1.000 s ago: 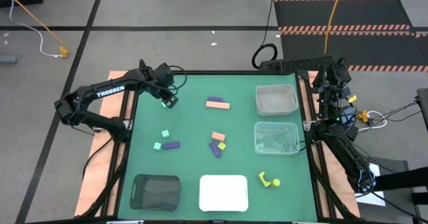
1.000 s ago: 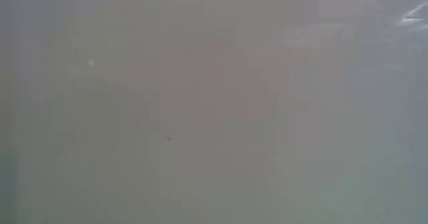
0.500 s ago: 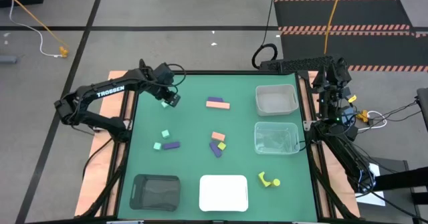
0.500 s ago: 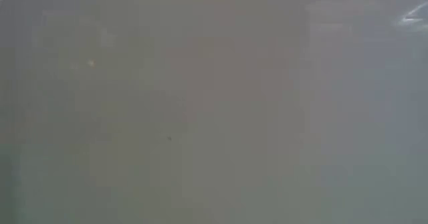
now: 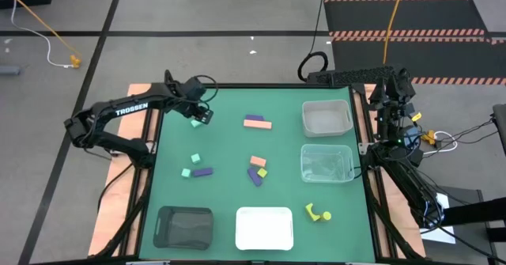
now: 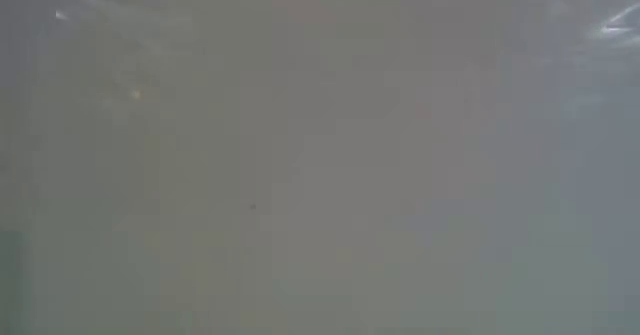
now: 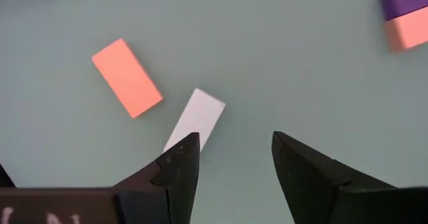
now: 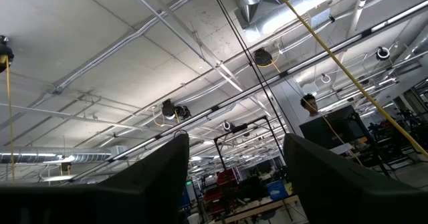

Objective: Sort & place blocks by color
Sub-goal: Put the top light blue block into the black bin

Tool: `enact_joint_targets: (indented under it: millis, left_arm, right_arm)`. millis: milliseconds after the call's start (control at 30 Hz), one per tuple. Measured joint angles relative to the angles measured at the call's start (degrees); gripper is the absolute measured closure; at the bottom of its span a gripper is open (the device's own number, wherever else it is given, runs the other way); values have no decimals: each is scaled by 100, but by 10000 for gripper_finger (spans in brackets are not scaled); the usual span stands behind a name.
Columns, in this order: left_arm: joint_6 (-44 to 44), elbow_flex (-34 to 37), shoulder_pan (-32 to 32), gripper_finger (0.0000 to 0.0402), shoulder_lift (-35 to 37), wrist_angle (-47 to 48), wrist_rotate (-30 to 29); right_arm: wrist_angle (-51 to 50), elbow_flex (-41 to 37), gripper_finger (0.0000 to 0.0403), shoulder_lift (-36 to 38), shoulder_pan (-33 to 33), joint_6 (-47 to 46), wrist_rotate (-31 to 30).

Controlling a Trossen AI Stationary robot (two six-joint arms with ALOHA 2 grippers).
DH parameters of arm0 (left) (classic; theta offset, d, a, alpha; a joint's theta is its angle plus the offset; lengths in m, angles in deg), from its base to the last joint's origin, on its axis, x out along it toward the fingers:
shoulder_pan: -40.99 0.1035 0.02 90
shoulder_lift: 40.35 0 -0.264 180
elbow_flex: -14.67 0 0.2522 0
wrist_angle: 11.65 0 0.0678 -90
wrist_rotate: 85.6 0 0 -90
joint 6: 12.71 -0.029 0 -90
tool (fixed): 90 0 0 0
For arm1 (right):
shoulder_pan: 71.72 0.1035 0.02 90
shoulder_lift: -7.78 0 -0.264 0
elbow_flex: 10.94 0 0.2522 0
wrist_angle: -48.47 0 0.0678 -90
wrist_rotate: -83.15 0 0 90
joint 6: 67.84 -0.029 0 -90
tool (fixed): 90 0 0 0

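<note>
Left claw (image 7: 231, 158) released above matte green table (image 5: 229, 202), pale rectangular block (image 7: 195, 119), salmon bar (image 7: 126, 77) beside.

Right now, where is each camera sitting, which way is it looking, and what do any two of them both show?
High view: overhead, looking straight down on the green table; both arms show, the left end effector at the far left corner, the right arm parked at the right edge.
Low view: table height, blanked by a pale surface; no robot.
Left wrist view: looks down past its open fingers at a mint block.
Right wrist view: points at the ceiling, between its open fingers.
Shared: high and left wrist both show the purple-and-salmon pair.
</note>
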Motion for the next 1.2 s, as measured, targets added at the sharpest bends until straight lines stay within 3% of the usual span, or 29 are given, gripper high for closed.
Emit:
enact_joint_targets:
  millis: [400, 867, 1200]
  left_arm:
    - [197, 752, 0, 137, 0, -724, -256]
    - [201, 1768, 0, 171, 0, -2046, -299]
    - [-431, 2297, 0, 174, -9, -2896, -656]
  right_arm:
    - [0, 0, 167, 0, 0, 0, 0]
    - [-2, 0, 167, 0, 0, 1, 0]
    - [0, 0, 167, 0, 0, -2, 0]
